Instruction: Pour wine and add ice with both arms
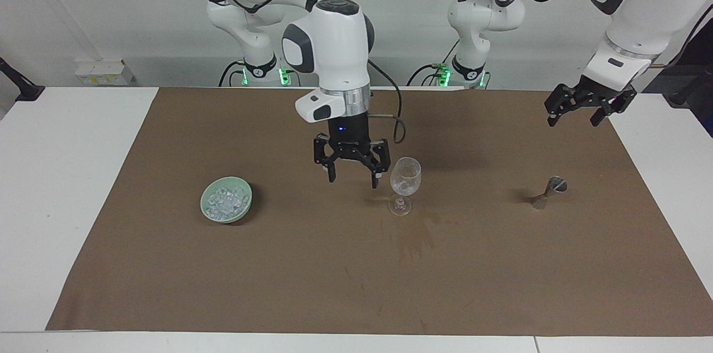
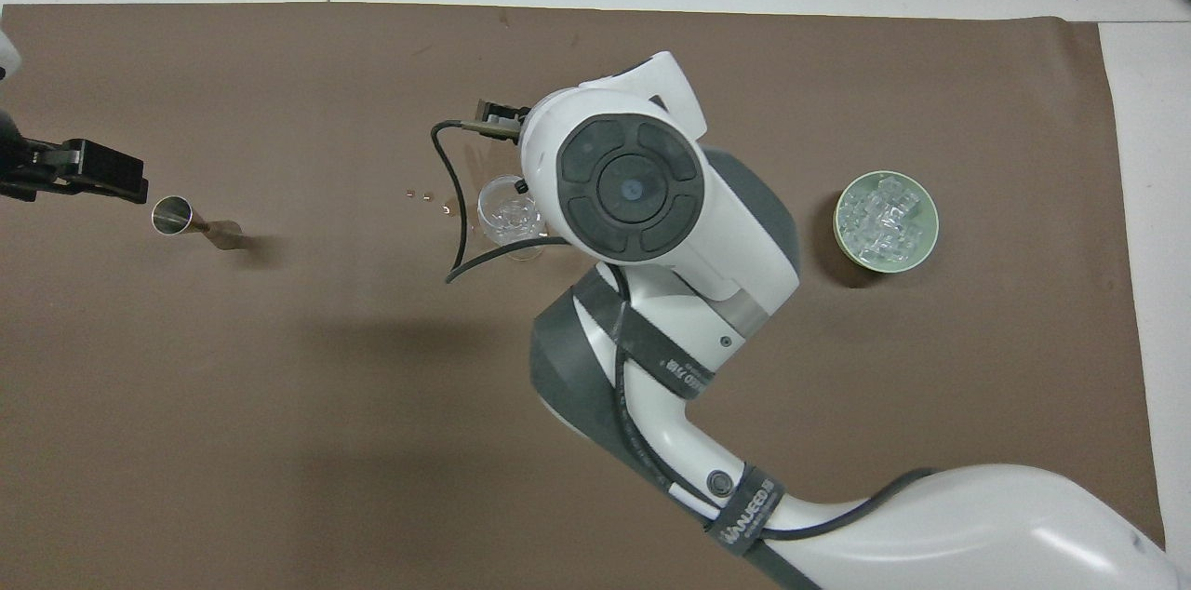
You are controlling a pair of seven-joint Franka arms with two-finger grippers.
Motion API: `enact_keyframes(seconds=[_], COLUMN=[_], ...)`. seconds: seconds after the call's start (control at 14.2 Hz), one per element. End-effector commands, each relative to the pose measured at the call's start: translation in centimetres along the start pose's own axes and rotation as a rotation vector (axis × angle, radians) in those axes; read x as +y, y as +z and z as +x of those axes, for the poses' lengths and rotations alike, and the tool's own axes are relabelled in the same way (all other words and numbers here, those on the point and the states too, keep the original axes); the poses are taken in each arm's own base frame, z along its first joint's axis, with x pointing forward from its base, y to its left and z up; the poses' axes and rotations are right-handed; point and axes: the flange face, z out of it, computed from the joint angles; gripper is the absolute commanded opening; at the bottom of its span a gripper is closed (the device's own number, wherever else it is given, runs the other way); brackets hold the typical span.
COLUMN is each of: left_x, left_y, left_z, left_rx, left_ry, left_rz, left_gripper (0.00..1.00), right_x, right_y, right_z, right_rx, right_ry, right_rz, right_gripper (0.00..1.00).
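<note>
A clear stemmed wine glass [image 1: 405, 179] [image 2: 510, 218] stands mid-mat with clear lumps in its bowl. My right gripper [image 1: 353, 179] hangs open and empty just beside it, on the side toward the ice bowl, and its own wrist hides it in the overhead view. The ice [image 1: 225, 201] [image 2: 884, 222] is heaped in a pale green bowl [image 1: 207, 214] [image 2: 842, 241] toward the right arm's end. The wine's silvery jigger [image 1: 548, 191] [image 2: 172, 216] stands toward the left arm's end. My left gripper [image 1: 574, 118] waits open, raised above the mat's edge there.
A brown mat [image 1: 278, 286] covers most of the white table [image 1: 67, 175]. A dark wet stain [image 1: 415, 237] and a few drops [image 2: 419, 194] mark the mat next to the glass. A cable [image 2: 451, 218] loops off the right wrist above the glass.
</note>
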Motion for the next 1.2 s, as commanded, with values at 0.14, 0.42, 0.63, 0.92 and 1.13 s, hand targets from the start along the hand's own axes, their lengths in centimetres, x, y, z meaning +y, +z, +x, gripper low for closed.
enact_keyframes(seconds=[0.14, 0.42, 0.63, 0.92, 1.13], left_x=[0.1, -0.3, -0.4, -0.6, -0.7], left_y=[-0.5, -0.3, -0.1, -0.4, -0.3], left_z=[0.1, 0.2, 0.6, 1.4, 1.4], left_rx=[0.007, 0.007, 0.024, 0.083, 0.079], left_ry=[0.002, -0.009, -0.013, -0.020, -0.051], left_rz=[0.012, 0.004, 0.007, 0.007, 0.009], left_gripper=[1.00, 1.00, 1.00, 1.00, 1.00], right_x=[5.9, 12.0, 16.1, 21.5, 25.2], right_y=[-3.4, -6.9, -8.7, -11.9, -14.1], right_z=[3.0, 5.5, 5.8, 6.8, 7.3], right_rx=[-0.082, -0.172, -0.218, -0.281, -0.326], right_ry=[-0.006, -0.055, -0.094, -0.164, -0.204], right_rz=[-0.084, -0.121, -0.150, -0.164, -0.171], right_gripper=[1.00, 1.00, 1.00, 1.00, 1.00])
